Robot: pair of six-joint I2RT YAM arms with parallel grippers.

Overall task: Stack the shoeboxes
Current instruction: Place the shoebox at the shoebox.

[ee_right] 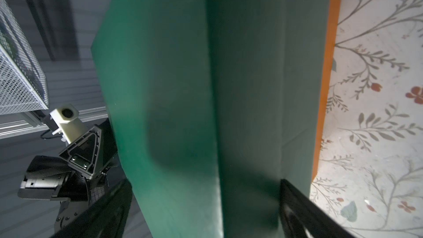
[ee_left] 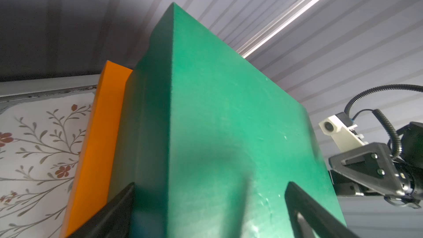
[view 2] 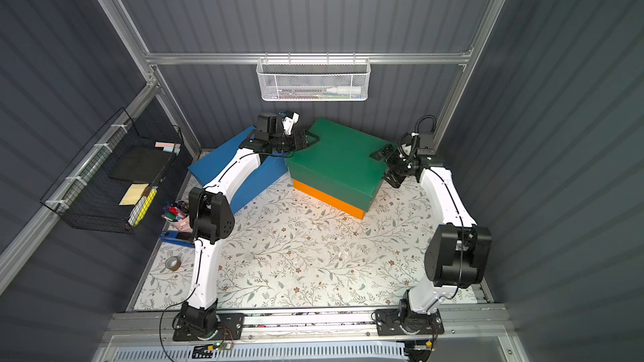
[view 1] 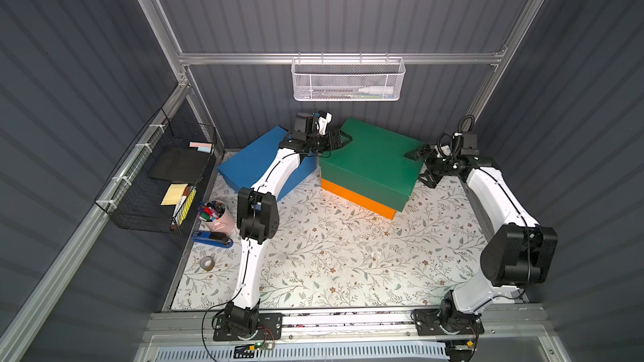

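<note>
The green box (view 1: 373, 158) sits on the orange box (view 1: 355, 198) at the back of the table (view 1: 348, 255). It is turned slightly, so a strip of orange shows along the near side. Its long axis runs roughly from left to right, and a gripper stands at each short end. The left gripper (view 1: 331, 144) is at the far left corner and the right gripper (view 1: 422, 166) at the right end. Both have their jaws spread wide. In each wrist view the top edge of the green box runs up between the two black fingers, one over the lid and one down beside the end wall, and neither looks clamped on it, so I judge both to be holding nothing. The blue box (view 1: 251, 161) is the one not yet stacked. It lies on the table just left of the pile, askew to it, with a near corner against the green box's left corner. The left arm (view 1: 275, 172) crosses straight over it and hides much of the lid, so its long axis is hard to read. The left gripper is much the nearer. Reaching the blue box's ends would likely mean drawing that arm back, while the right gripper would have to cross the whole stack.
</note>
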